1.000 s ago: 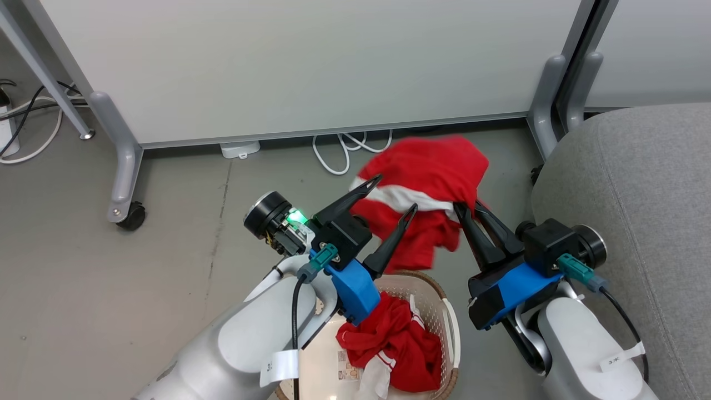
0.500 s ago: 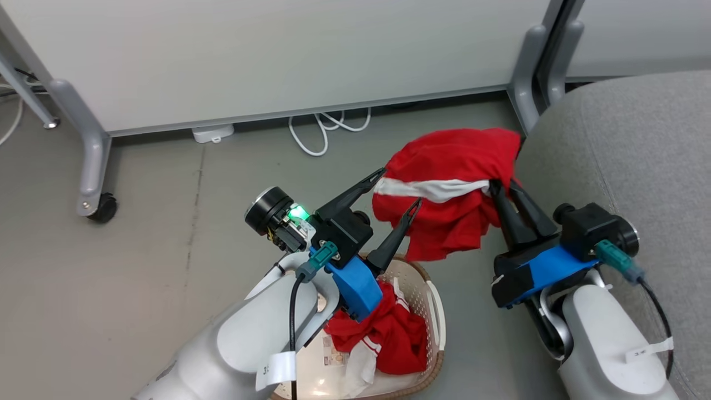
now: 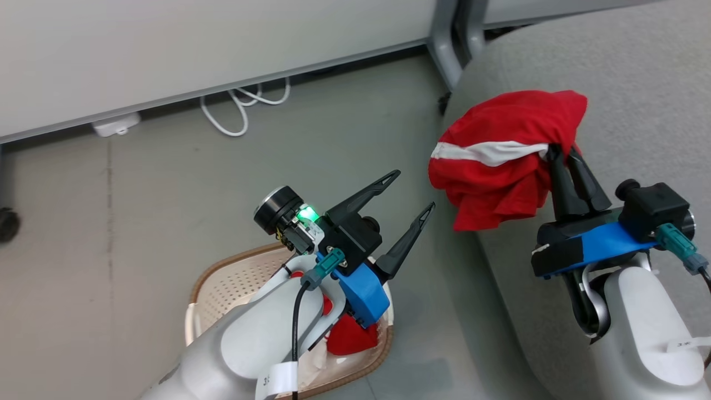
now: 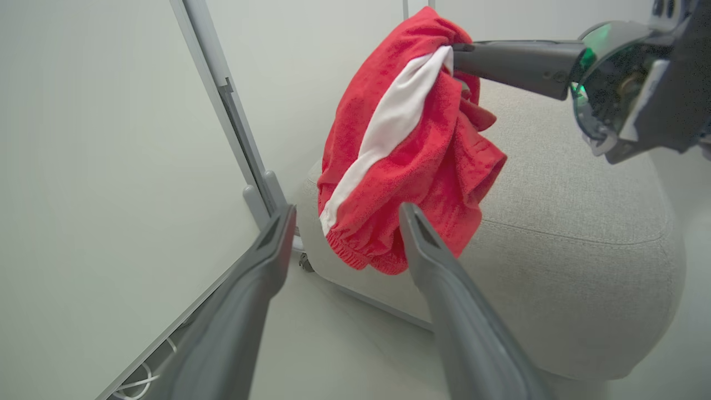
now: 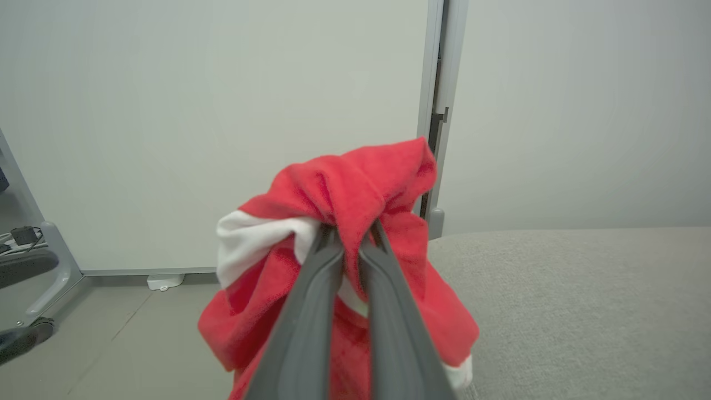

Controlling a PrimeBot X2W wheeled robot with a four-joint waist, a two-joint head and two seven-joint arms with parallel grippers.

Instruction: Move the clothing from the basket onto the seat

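Grey floor (image 3: 166, 194) meets white panels (image 3: 166, 44). Right gripper (image 3: 561, 160) pinches the red clothing (image 3: 500, 150), which hangs at the seat's (image 3: 639, 83) edge. Left gripper (image 3: 415, 189) stands wide open, empty, above the basket (image 3: 228, 280), where more red fabric (image 3: 347, 339) lies.

The red white-striped fabric garment (image 3: 500, 166) hangs above the grey upholstered seat's (image 3: 639, 83) left edge. The cream perforated plastic basket (image 3: 222, 278) sits on the floor (image 3: 166, 194), further left.
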